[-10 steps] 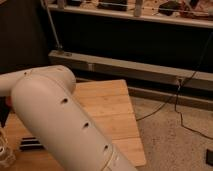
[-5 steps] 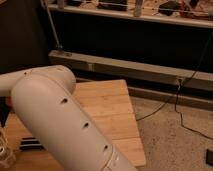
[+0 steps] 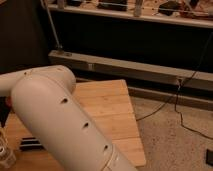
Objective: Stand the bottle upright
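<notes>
The clear ribbed bottle [image 3: 5, 154] shows at the bottom left corner of the camera view, on the wooden table [image 3: 107, 107], partly cut off by the frame edge. I cannot tell if it is upright or tilted. The big white robot arm [image 3: 60, 120] fills the lower left and hides much of the table. The gripper is out of view; no part of it shows past the arm.
A flat black ridged bar [image 3: 30, 143] lies on the table next to the bottle. The table's right edge drops to a speckled floor with black cables [image 3: 175, 107]. A dark shelf unit with a metal rail [image 3: 130, 67] stands behind the table.
</notes>
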`<state>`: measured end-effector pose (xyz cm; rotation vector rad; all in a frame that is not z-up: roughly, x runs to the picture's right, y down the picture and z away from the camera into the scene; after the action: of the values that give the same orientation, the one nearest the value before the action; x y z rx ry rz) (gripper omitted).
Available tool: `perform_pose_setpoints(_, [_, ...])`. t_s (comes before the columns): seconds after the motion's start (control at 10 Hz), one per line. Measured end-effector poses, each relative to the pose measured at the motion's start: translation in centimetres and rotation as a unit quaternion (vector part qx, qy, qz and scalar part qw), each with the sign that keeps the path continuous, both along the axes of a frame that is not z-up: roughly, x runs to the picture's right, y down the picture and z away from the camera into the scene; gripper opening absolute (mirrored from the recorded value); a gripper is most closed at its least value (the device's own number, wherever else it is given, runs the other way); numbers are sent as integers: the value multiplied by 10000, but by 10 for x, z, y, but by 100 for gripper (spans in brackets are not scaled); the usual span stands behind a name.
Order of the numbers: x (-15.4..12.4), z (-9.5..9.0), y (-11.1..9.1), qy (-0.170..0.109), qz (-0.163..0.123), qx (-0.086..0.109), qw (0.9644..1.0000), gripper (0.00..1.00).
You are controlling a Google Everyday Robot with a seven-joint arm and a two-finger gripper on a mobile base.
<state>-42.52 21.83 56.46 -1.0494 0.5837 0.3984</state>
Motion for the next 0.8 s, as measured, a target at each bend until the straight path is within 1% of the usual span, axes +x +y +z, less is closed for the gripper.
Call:
perform_pose_setpoints(0.6, [0, 0, 0, 0, -1, 0, 10000, 3])
perform_pose_setpoints(0.7, [0, 0, 0, -2, 3, 7, 10000, 4])
perform_pose_setpoints(0.8, [-2, 1, -4, -26, 29, 66, 10000, 7])
